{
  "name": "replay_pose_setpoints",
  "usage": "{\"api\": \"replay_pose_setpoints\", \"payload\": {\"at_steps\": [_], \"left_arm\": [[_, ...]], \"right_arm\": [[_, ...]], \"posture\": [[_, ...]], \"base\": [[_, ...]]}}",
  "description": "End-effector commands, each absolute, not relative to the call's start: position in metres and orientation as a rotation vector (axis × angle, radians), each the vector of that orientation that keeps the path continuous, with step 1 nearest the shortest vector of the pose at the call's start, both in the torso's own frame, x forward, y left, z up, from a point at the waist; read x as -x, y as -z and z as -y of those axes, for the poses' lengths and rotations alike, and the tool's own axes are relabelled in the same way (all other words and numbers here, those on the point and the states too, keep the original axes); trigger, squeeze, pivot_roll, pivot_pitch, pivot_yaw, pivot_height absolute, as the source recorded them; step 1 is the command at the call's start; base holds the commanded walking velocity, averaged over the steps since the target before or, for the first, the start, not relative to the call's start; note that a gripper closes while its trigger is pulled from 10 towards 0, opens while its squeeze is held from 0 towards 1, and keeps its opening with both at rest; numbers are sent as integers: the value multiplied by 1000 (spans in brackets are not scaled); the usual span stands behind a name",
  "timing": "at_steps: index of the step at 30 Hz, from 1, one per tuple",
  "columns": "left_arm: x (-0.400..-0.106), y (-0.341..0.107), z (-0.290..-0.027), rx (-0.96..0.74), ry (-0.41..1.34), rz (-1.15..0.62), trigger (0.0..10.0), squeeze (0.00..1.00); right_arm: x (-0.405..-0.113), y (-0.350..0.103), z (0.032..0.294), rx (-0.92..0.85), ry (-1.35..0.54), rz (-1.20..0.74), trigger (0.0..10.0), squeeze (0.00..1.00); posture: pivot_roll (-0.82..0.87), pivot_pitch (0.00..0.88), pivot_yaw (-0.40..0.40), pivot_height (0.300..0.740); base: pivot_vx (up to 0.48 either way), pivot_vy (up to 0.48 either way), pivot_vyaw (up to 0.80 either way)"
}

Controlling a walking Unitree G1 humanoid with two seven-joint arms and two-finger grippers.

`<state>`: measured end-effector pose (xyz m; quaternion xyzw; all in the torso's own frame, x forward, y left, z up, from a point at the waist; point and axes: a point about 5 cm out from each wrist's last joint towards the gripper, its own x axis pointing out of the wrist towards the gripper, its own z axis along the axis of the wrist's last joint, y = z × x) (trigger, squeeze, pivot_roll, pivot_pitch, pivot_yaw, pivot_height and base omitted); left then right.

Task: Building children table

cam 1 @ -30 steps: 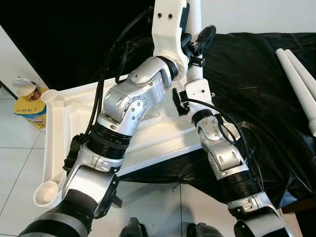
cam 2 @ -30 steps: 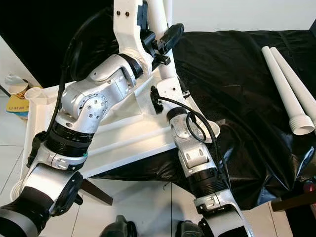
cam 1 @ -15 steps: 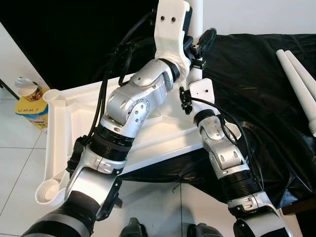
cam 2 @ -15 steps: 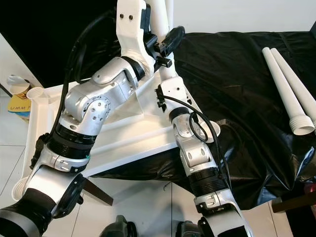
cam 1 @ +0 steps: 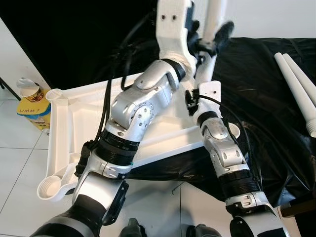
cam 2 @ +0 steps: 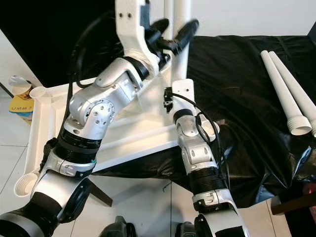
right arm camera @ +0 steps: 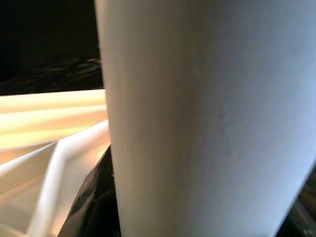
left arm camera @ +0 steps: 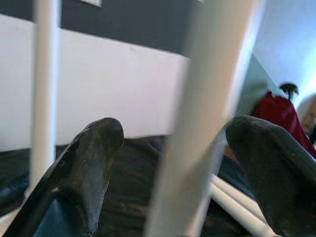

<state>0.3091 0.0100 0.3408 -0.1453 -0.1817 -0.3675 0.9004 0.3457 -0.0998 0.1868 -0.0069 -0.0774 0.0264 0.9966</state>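
Table top: a white plastic children's table top (cam 1: 163, 131) lies upside down, its ribbed underside up, partly on the black plastic sheet (cam 2: 237, 98) and partly out over the tiled floor (cam 1: 19, 163).
Sockets: round leg sockets sit at its corners; the two on the robot's left, one at the near-left corner (cam 1: 49, 188) and one at the far-left corner (cam 1: 53, 94), are empty.
Leg in hand: a white tapered plastic table leg (cam 2: 180, 44) stands roughly upright over the right side of the table top, near its far-right corner; its foot is hidden behind the arms, so whether it is seated in a socket cannot be told.
Second upright: a further slim white post (left arm camera: 43, 84) stands beside it in the left wrist view; what it is I cannot tell.
Left gripper: the left gripper (left arm camera: 173, 163) is raised high by the leg, its two black fingers (left arm camera: 89, 173) spread apart with the leg between them, not visibly pressing it.
Right gripper: the right gripper (cam 1: 217, 42) is at the same leg, well below the left one; the leg lies hard against its camera, but how its fingers stand cannot be told.
Spare legs: two more white tapered legs (cam 2: 289, 94) lie side by side at the right edge of the black sheet, well apart from the table top.
Progress: early to middle, by my judgement; one leg is being fitted, at least two sockets are open and two legs unused.
Clutter: a yellow carton (cam 1: 30, 106) with a paper cup on the floor by the far-left corner.
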Motion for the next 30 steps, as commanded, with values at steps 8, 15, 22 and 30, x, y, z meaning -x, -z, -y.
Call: {"api": "replay_pose_setpoints", "payload": {"at_steps": [8,15,22,30], "left_arm": [[-303,-338,-20,319,811,464,10000,0],[-308,-294,-26,313,732,357,10000,0],[-312,-275,-30,288,684,300,10000,0],[-306,-244,-26,103,684,259,10000,0]], "right_arm": [[-348,-190,118,-42,52,171,10000,0],[-341,-178,138,-26,121,154,10000,0],[-332,-173,154,-12,183,176,10000,0],[-321,-161,166,8,235,155,10000,0]], "posture": [[47,15,13,740],[10,42,26,740],[3,66,40,740],[-2,87,56,740]], "base": [[0,0,0],[0,0,0],[0,0,0],[0,0,0]]}}
